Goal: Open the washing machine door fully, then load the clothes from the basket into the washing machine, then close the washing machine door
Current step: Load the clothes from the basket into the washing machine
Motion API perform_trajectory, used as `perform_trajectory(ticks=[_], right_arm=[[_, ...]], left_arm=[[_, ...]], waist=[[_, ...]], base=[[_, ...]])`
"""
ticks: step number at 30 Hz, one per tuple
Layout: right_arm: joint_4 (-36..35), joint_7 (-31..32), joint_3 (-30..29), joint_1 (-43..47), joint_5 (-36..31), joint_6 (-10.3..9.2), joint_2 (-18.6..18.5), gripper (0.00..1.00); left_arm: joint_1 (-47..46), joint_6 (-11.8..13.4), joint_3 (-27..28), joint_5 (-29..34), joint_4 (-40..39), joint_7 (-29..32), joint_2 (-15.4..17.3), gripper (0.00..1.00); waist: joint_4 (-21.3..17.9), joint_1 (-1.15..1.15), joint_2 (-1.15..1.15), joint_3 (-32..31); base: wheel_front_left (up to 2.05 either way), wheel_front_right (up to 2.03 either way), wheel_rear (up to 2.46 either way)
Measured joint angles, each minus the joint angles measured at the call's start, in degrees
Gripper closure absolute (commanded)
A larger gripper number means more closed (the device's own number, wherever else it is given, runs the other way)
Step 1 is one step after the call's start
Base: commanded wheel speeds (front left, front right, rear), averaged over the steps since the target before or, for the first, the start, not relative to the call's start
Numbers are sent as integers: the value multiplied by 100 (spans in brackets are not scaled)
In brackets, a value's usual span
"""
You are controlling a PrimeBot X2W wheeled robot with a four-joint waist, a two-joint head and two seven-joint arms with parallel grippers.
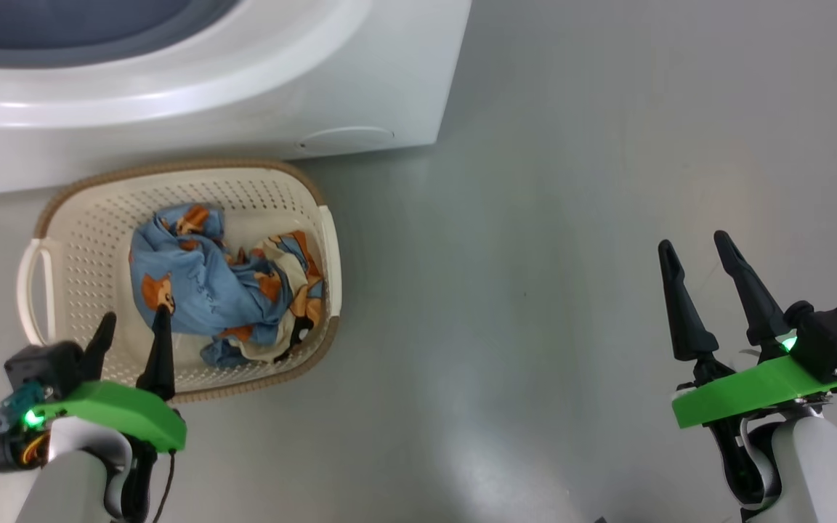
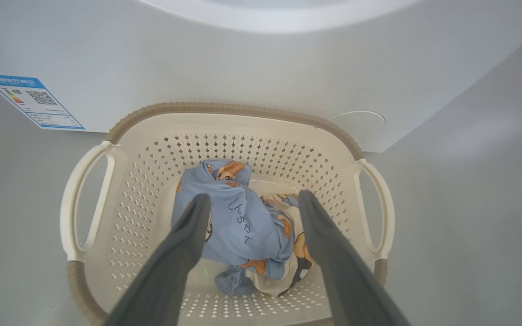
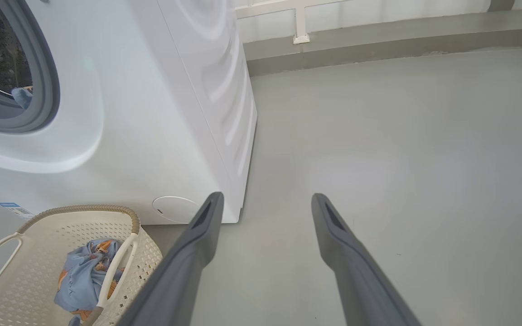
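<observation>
Head view: the clothes (image 1: 208, 290) lie bunched in the basket (image 1: 84, 240), on the floor (image 1: 535, 290) at the near side of the washing machine (image 1: 244, 109). The left claw (image 1: 135, 314) is being held wide open, empty, over the basket's near rim; the right claw (image 1: 693, 241) likewise, well to the right.

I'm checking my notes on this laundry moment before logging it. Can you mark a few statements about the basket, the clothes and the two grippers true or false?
1. The clothes lie inside the basket. True.
2. The left gripper is shut on the clothes. False: it is open, fingers apart over the basket.
3. The right gripper is open over bare floor. True.
4. The basket stands far from the washing machine. False: it sits close in front of it, near the round cap.
</observation>
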Motion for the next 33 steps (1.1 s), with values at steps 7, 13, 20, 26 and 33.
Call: perform_trajectory(ticks=[7,13,20,26,33], right_arm=[[-52,0,26,-227,-42,0,45,0],[-77,0,63,-353,-44,0,89,0],[-133,0,143,-584,-53,0,143,0],[-223,-1,147,-705,-93,0,201,0],[-326,-1,160,-815,-94,0,264,0]], left_arm=[[-557,0,-386,-165,566,0,132,0],[-1051,0,-759,-380,1240,0,258,0],[-1658,-5,-1266,-656,1816,0,464,0],[-2066,-5,-1774,-1115,2301,0,672,0],[-2453,-5,-2369,-1671,2537,18,922,0]], waist=[[-48,0,0,424],[-111,0,0,740],[-206,0,0,1086],[-331,0,0,1369],[-487,0,0,1673]], base=[[0,0,0],[0,0,0],[0,0,0],[0,0,0],[0,0,0]])
